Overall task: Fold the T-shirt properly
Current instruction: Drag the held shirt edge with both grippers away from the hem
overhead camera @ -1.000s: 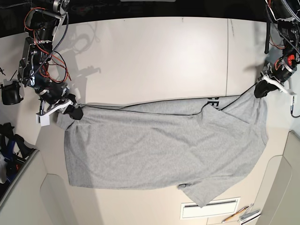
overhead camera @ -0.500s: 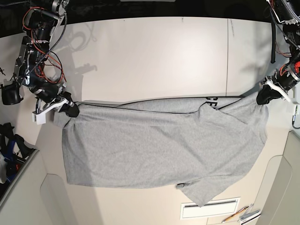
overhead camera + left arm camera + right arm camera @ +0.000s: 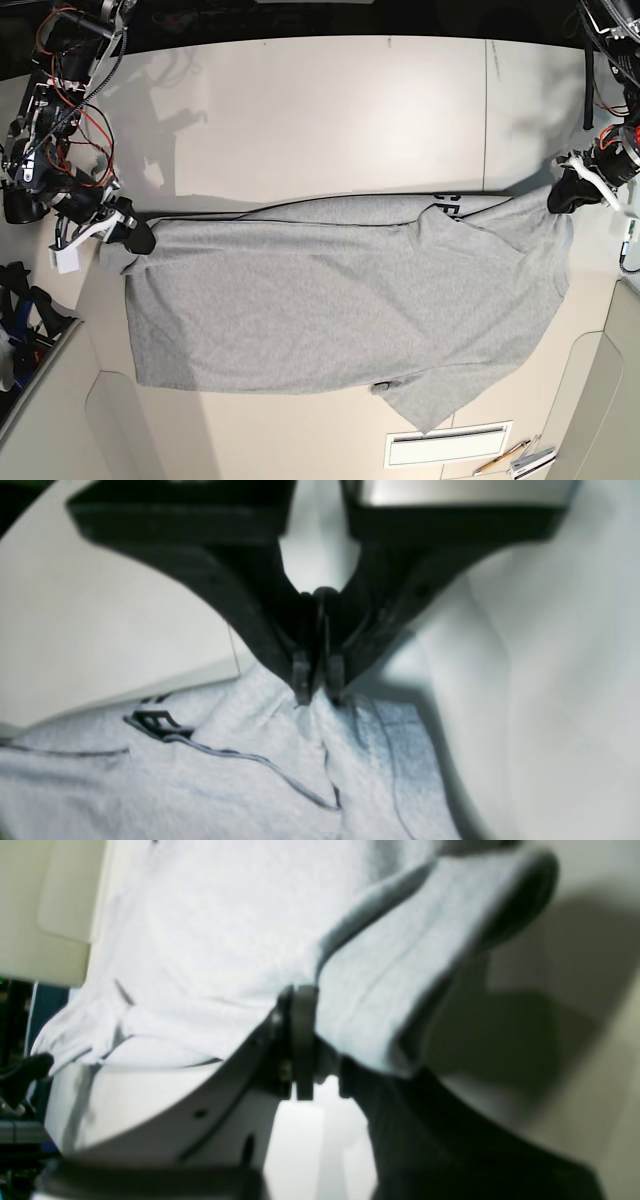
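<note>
A pale table [image 3: 330,110] fills the base view. Along its near edge lies a white slotted panel [image 3: 448,443], with pencils [image 3: 512,457] just right of it.

Both arms have drawn the T-shirt's ends apart and pulled it tauter

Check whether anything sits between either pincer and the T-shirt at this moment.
Nothing visible does. The left pincer and right pincer are each already shut on the T-shirt, gripping its opposite ends.
</note>
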`<state>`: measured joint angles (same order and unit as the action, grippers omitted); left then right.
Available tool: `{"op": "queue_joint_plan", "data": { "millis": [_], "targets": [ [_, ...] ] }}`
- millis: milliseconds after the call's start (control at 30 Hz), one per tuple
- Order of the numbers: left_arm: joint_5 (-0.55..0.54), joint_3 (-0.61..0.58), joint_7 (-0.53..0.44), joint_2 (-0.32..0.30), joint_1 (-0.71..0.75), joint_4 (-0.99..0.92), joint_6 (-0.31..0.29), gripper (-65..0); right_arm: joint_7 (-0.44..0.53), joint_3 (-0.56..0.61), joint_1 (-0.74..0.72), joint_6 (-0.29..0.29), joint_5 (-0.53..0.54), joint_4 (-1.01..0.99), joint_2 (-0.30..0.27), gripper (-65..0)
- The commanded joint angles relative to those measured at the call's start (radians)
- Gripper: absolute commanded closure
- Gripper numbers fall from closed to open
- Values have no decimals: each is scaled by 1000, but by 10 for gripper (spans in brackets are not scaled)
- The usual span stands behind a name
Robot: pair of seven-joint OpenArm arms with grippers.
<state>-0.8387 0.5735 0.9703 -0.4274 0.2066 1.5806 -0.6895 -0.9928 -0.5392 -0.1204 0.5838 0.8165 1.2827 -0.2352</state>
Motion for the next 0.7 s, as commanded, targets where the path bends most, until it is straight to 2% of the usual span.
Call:
{"op": "queue_joint_plan", "data": {
  "millis": [0,333,667],
  "targets": [
    [-18,13,-16,-22,14,36,-9,0,9,-5,14,7,23,30,-20,0],
    [-63,140,-12,-21,193,161,-9,0,9,-26,220,7,47,216,-20,0],
    [-76,148,7,-21,303,210,-9,0,4,-29,335,7,66,314,-20,0]
  ]
}}
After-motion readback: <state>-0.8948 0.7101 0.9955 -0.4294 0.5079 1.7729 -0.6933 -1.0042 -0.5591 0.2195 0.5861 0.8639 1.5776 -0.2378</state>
